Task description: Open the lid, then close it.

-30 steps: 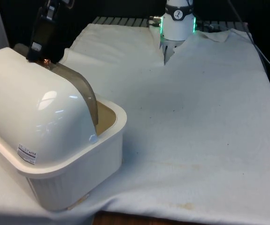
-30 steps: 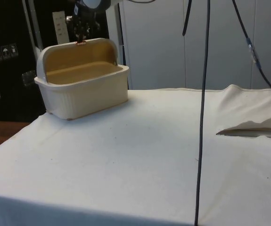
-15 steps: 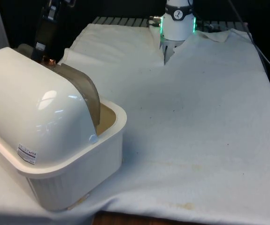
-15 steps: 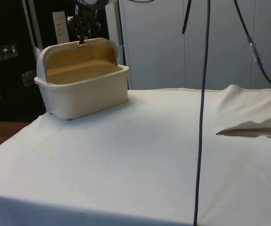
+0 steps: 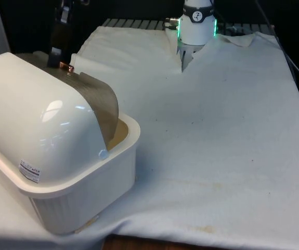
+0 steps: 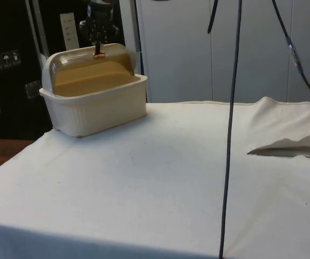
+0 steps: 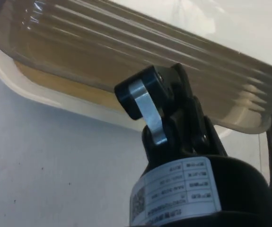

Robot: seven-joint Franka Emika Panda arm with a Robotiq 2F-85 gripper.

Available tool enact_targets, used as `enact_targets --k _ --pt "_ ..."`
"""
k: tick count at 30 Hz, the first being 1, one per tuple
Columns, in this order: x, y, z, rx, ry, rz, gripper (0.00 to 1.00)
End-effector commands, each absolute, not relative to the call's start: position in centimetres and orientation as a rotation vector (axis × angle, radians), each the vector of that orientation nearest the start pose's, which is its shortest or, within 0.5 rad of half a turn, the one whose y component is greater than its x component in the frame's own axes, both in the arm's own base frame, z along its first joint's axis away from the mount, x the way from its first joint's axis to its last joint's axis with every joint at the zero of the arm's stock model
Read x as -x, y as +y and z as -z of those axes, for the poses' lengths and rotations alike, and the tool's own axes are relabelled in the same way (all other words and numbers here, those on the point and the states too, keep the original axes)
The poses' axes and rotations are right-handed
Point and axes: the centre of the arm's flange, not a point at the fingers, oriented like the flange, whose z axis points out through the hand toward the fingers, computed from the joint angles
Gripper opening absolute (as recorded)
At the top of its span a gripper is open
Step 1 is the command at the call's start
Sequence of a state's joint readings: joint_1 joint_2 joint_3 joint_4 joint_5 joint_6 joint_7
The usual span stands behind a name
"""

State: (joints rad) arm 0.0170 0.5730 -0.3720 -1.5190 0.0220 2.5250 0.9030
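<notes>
Cream bread box (image 5: 81, 192) at the tabletop (image 5: 217, 135) corner on the front view's left; gripper (image 5: 61, 60) at the half-drawn smoky lid (image 5: 100, 104), jaws' state indiscernible. Box sticker (image 5: 29, 171) unreadable.

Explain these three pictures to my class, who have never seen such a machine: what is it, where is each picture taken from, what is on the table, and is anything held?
This is a robot arm with a black two-fingered hand. One picture looks across the table, one from its side, and one comes from a camera on the wrist. On the white cloth stands a cream bread box with a see-through brownish roll lid. The lid is partly rolled over the opening, so the tan inside is still visible. The hand sits at the lid's small copper-coloured knob. The wrist picture shows the lid's ribs close up. Whether the fingers are clamped on the knob cannot be made out.
</notes>
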Motion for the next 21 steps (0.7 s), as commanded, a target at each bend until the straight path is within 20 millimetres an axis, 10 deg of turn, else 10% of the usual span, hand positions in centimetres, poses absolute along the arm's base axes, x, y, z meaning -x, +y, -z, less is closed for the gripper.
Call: enact_targets --k 1,21 --pt "-70.71 -20.46 -39.46 2.554 1.708 0.752 0.0" --pt "-69.94 -19.54 -39.12 2.536 1.785 0.54 0.0"
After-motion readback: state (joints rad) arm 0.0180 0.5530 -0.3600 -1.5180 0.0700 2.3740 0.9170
